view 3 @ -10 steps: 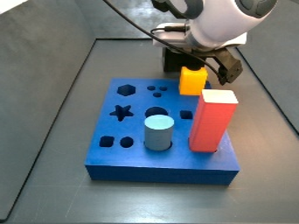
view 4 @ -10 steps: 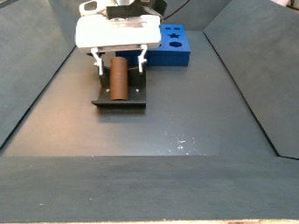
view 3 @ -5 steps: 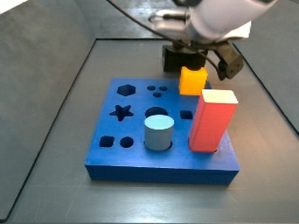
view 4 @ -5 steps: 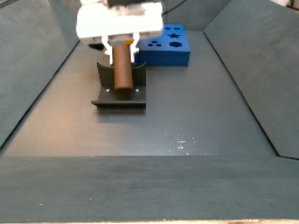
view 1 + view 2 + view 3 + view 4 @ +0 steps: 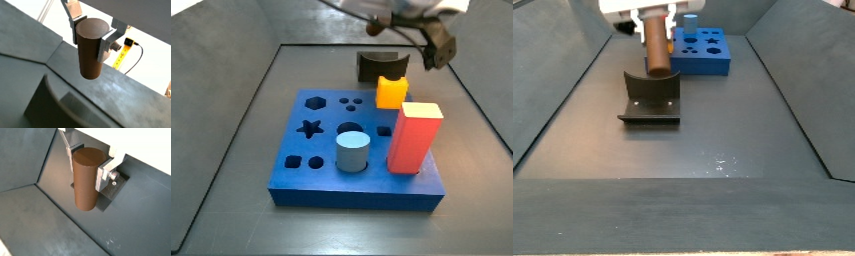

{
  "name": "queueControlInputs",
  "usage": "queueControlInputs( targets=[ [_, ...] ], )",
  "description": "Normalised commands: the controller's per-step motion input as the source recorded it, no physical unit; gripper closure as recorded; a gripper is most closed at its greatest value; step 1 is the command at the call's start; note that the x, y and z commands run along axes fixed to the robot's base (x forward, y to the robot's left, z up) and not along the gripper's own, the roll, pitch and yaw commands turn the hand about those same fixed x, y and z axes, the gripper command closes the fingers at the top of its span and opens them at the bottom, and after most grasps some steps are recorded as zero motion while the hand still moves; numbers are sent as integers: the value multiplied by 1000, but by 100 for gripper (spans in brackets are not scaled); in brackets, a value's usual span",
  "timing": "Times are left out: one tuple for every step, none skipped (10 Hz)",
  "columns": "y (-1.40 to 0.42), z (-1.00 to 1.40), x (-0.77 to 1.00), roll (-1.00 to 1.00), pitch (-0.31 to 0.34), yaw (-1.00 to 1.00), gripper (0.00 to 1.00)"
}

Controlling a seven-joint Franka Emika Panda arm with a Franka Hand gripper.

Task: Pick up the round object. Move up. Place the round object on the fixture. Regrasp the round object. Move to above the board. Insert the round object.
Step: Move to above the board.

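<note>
Since a second ago I have risen: then my claw (image 5: 89,170) sat low over the fixture with the peg in its notch, and now the peg hangs clear above it. My silver plate fingers (image 5: 103,174) pinch the upper end of the small reddish-brown matte cylinder peg (image 5: 84,180), which runs lengthwise down from them (both wrist views show the grip plainly).

Below, the dark brown-black fixture block with its curved notch (image 5: 651,92) stands empty on the grey counter (image 5: 714,150), the peg (image 5: 655,44) lifted just above its back edge. Beyond lies the thick blue square board with dark shaped cut-outs (image 5: 318,150), carrying a light blue-grey cylinder (image 5: 352,153), a red block (image 5: 413,136) and a yellow block (image 5: 392,92).

I judge the regrasp done and the carry to above the board in hand. Next I need to travel over the round cut-out (image 5: 349,127), keeping the peg upright.
</note>
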Motion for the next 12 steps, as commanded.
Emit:
queueControlInputs(
  targets=[
    [-90,1000,-99,-76,112,192,100],
    [-84,1000,-91,-63,44,182,100],
    [-76,1000,-84,-61,-6,152,100],
    [-70,1000,-81,-58,-25,134,100],
    [-50,938,-66,-54,-58,83,100],
    [-40,826,-58,-52,-62,61,100],
    [-25,611,-47,-59,-54,24,100],
    [-20,451,-42,-56,-42,4,100],
    [-14,289,-36,-64,-23,-17,100],
    [-1000,369,-470,-1000,-88,-24,100],
    [-1000,358,-471,-1000,-93,-25,100],
    [-1000,370,-487,-1000,-95,-24,100]
  ],
)
